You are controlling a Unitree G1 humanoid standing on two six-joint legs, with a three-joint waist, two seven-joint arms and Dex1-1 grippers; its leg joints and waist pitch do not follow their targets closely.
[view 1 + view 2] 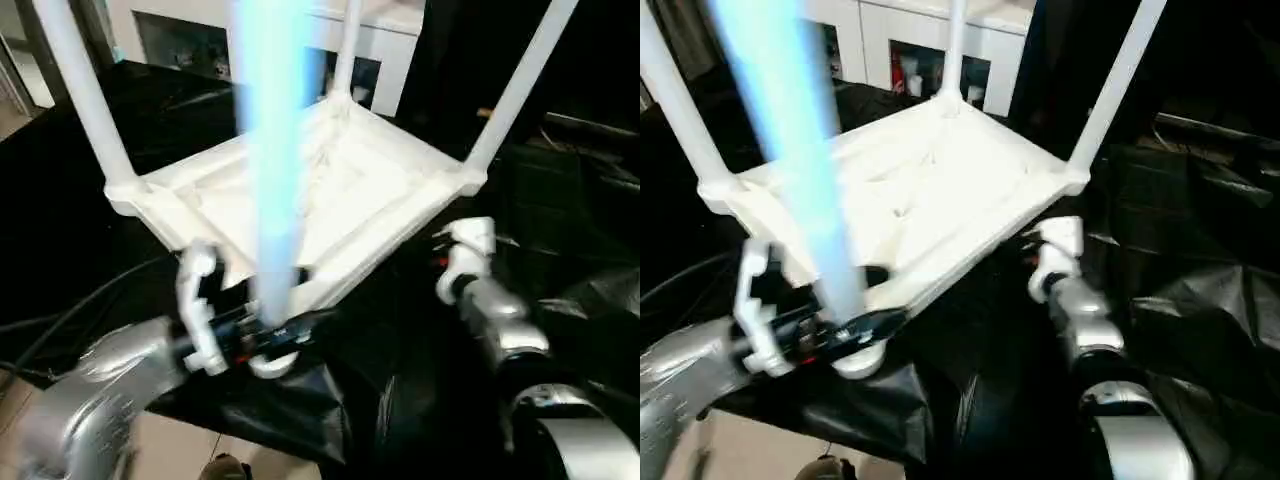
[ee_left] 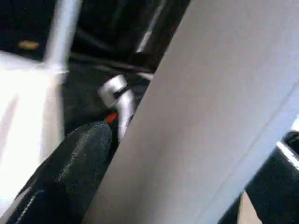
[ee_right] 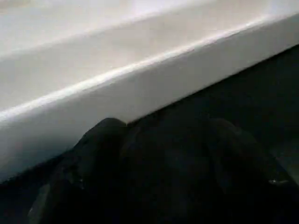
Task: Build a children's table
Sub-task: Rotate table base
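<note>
The children's table top [image 1: 350, 190] lies upside down on the black-draped work table. White legs stand up from its left [image 1: 95, 100], far [image 1: 345, 50] and right [image 1: 515, 90] corners. A fourth leg [image 1: 270, 150], tinted blue by the light, rises from the near corner. My left gripper [image 1: 275, 335] is open around this leg's base, one black finger [image 2: 79, 158] against the leg [image 2: 201, 116] and the other a little off it. My right gripper [image 1: 448, 262] is open, its tips [image 3: 163, 140] low against the top's rim [image 3: 140, 88] near the right corner.
A white cabinet [image 1: 390, 40] stands behind the work table. The black drape [image 1: 570, 300] lies in folds at the right. Dark cables [image 1: 60, 320] run at the left. The work table's near edge drops to pale floor [image 1: 200, 440] beneath my left forearm.
</note>
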